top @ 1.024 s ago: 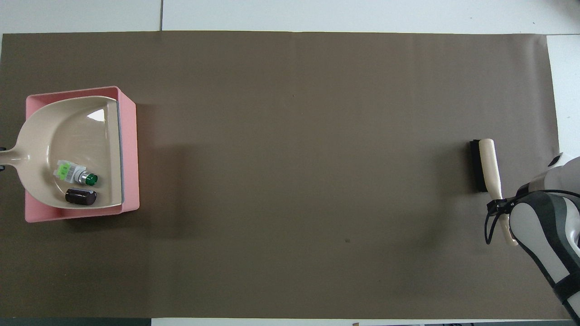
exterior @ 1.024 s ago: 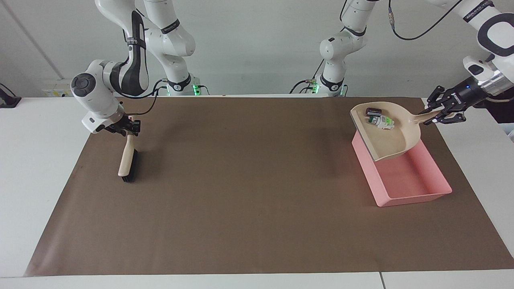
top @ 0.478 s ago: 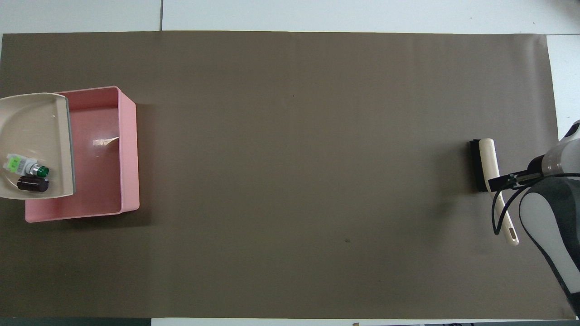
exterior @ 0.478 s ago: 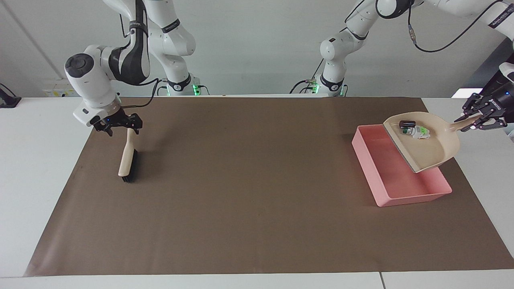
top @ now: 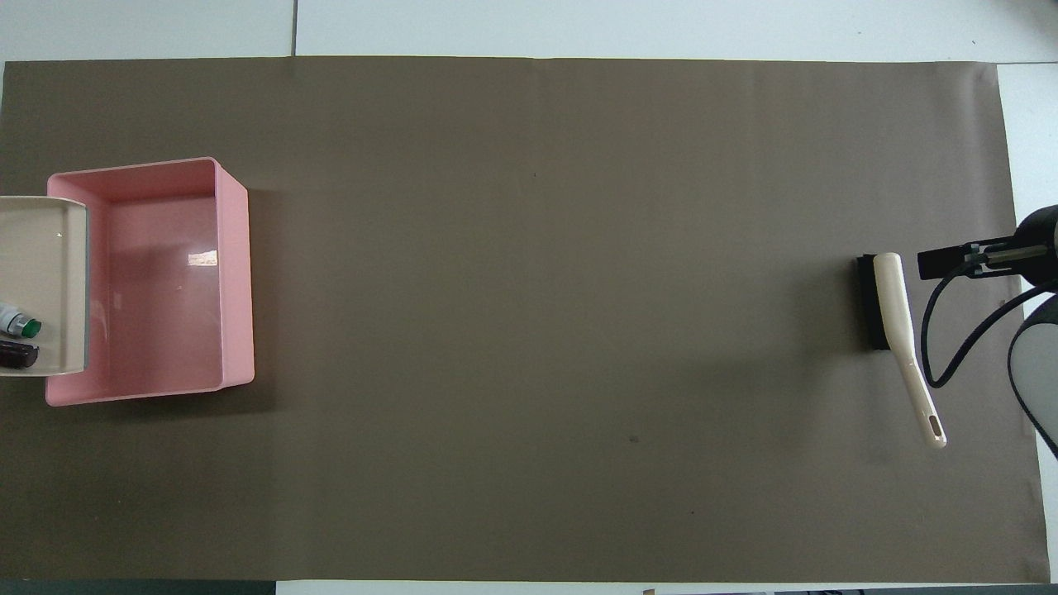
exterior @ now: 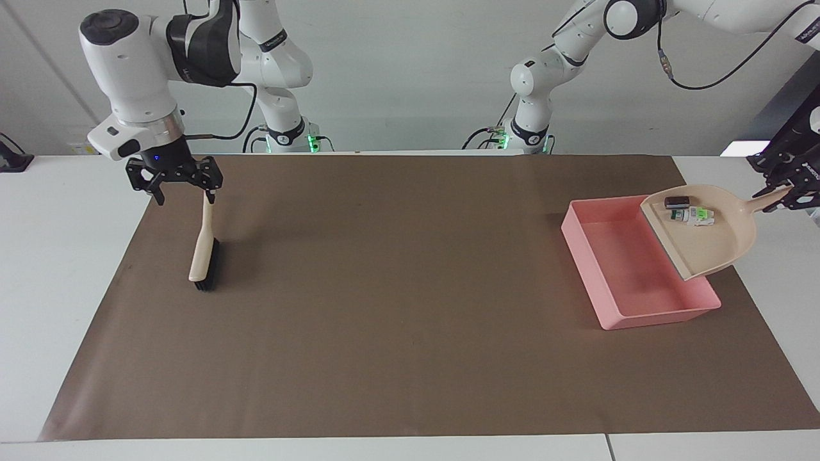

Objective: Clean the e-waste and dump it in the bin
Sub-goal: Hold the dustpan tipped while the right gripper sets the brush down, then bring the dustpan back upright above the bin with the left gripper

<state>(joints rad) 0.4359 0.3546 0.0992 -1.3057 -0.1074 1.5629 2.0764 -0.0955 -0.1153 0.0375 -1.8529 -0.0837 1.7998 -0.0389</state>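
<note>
From my remote seat I see the left gripper (exterior: 787, 192) raised at the left arm's end of the counter (exterior: 64, 256), closed on the handle of a beige dustpan (exterior: 711, 240). The dustpan hangs in the air, stretching away from that gripper and tilted, its open lip lowest and over the edge of the pink bin (exterior: 599, 282). The bin sits on the brown mat (exterior: 397, 307) just below and beside the left gripper.

Two bits of e-waste lie inside the dustpan, toward one side. One is a dark stubby cylinder (exterior: 676, 202). The other is a white-grey part with green marks (exterior: 693, 216), touching or nearly touching the cylinder. From overhead, only a strip of the dustpan shows, with both bits at the picture's edge, and the bin's floor is bare pink.

The right gripper (exterior: 181, 191) hangs above the mat at the right arm's end, fingers spread open and holding nothing. Directly under it lies a brush (exterior: 205, 256) with a beige handle and black bristles, resting on the mat, its handle tip pointing up toward the gripper.
</note>
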